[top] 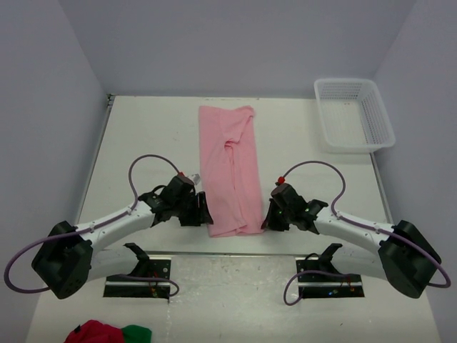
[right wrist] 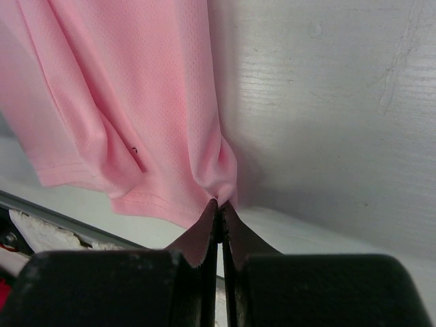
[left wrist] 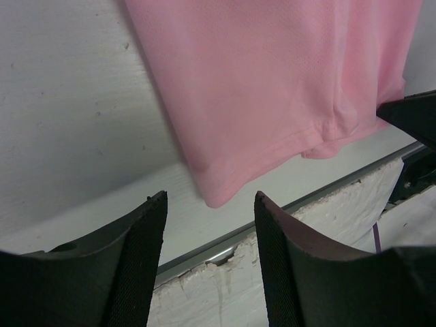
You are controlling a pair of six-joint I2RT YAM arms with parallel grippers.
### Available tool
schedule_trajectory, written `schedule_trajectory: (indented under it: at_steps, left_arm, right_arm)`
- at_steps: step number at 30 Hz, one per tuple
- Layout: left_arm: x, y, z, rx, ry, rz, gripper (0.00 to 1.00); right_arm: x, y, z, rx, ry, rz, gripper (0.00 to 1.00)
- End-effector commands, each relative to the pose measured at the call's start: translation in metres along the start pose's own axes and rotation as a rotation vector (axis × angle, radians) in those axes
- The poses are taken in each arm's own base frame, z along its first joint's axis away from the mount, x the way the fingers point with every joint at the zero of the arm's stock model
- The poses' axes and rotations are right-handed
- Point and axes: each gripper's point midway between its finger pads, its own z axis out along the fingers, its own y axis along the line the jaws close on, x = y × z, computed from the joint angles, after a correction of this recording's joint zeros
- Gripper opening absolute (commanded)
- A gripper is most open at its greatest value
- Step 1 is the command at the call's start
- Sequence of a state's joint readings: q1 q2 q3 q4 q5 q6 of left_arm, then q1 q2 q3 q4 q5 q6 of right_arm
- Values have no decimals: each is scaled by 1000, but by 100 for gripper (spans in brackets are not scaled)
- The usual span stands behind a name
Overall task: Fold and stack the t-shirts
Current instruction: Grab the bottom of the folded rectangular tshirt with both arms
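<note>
While the right gripper [right wrist: 219, 206] is pinching a near hem corner of the t-shirt [top: 230, 171] in fully closed jaws, the left gripper [left wrist: 210, 197] is hanging half open and empty, the other corner at its 5 o'clock. The folded strip is running toward 12 o'clock between the arms; if the left jaws are closing short, a one-sided lift is risking a skewed fold.

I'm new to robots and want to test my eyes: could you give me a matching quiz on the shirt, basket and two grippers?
1 shirt
2 basket
3 left gripper
4 right gripper

A shut on the shirt's hem
B white, far right
C pink, folded into a long strip
D open at the shirt's near corner

Pairs: 1-C, 2-B, 3-D, 4-A
</note>
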State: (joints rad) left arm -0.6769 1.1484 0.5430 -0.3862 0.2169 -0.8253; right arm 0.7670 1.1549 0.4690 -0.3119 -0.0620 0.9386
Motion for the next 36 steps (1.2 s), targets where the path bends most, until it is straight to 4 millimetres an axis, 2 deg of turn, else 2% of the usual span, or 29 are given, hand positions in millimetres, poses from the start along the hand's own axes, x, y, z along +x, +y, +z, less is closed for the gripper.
schedule_trajectory:
  at_steps: [1,16,21,29,32,36]
  left_arm:
    - [8,-2,4,8,42,-5,55]
    - [21,-5,23,24,100,-19,48]
    - [26,-10,26,36,117,-13,45]
    - [30,-6,29,27,132,-10,39]
    - [32,-5,29,26,136,-8,31]
    - [33,-5,30,30,137,-8,25]
  right_arm:
    - [0,-3,-1,10,-16,4,0]
    - [4,-4,3,13,-2,3,0]
    - [5,-4,4,14,-1,3,0]
    - [6,-6,5,16,0,5,0]
    - [6,-7,5,21,0,7,0]
    - [6,-7,5,20,-1,7,0]
